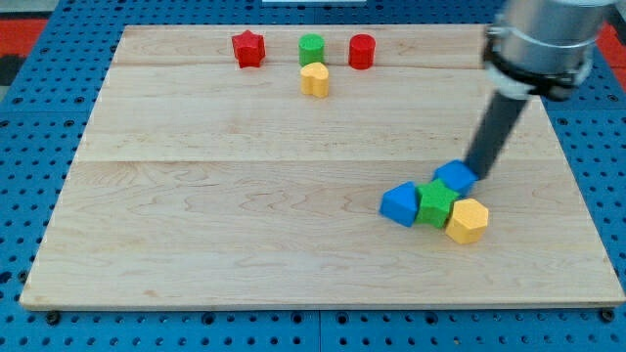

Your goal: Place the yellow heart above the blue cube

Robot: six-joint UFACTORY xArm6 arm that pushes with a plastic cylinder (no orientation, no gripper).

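Yellow heart (315, 80) sits far up the tabletop (245, 215) under the green cylinder (311, 48), while the jawless rod's tip (477, 174), touching the blue cube (456, 176), risks shoving that target off.

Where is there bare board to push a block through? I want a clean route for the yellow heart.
Free: the wide middle and the view's left of the wooden board, between the top row and the lower-right cluster.

Crowded: the top, with red star, green cylinder, yellow heart, red cylinder; lower right, where my tip touches the blue cube beside blue wedge, green star, yellow hexagon.
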